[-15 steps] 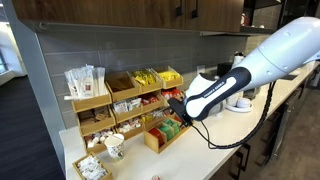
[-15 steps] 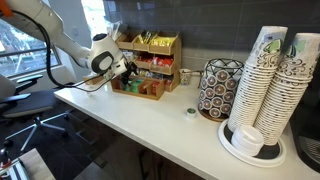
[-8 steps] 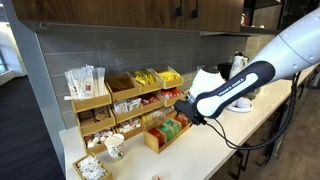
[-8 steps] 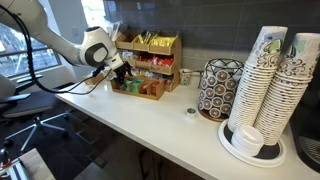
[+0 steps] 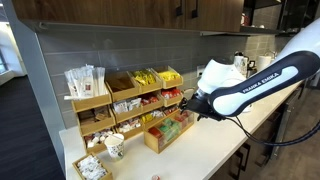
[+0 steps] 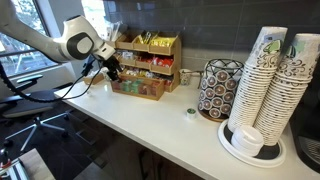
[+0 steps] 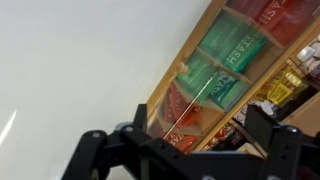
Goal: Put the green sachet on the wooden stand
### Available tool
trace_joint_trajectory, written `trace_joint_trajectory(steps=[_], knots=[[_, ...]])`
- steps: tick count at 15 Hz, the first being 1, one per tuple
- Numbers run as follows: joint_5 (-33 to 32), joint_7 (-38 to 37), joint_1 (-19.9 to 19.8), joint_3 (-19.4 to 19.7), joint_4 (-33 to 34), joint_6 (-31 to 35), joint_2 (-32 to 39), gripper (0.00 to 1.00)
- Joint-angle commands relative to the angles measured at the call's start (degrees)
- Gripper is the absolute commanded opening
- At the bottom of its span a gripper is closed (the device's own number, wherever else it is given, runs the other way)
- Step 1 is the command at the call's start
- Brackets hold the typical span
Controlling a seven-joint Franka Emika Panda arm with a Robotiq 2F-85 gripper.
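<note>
Several green sachets (image 7: 232, 47) lie in a low wooden tray (image 7: 168, 88), beside red packets (image 7: 178, 112). In an exterior view the green sachets (image 5: 171, 127) show in that tray, in front of the tiered wooden stand (image 5: 118, 100). The stand also shows in an exterior view (image 6: 152, 52). My gripper (image 7: 185, 150) is open and empty. It hovers above the counter just off the tray's red end, close to the tray in both exterior views (image 5: 193, 105) (image 6: 110, 71). No sachet is between the fingers.
A paper cup (image 5: 114, 147) and a wooden box of white packets (image 5: 90, 167) stand at the counter's end. A dark patterned pod holder (image 6: 217, 88), stacked paper cups (image 6: 272, 80) and a small round object (image 6: 191, 113) sit further along the white counter (image 6: 150, 125).
The gripper has drawn back from over the low tray, away from the stand, with nothing in it. The sachets have not moved.
</note>
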State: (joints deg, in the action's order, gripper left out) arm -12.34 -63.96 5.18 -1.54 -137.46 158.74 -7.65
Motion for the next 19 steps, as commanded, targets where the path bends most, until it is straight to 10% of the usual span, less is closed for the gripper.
trace_joint_trajectory(steps=[1, 10, 19], knots=[[1.2, 6.4, -1.9, -2.2, -3.9, 0.7, -4.6, 1.00], [13.4, 32.9, -0.1, -2.8, -6.0, -6.2, -11.6, 1.00], [13.0, 34.9, -3.1, -5.6, -4.2, -7.5, -11.4, 1.00]])
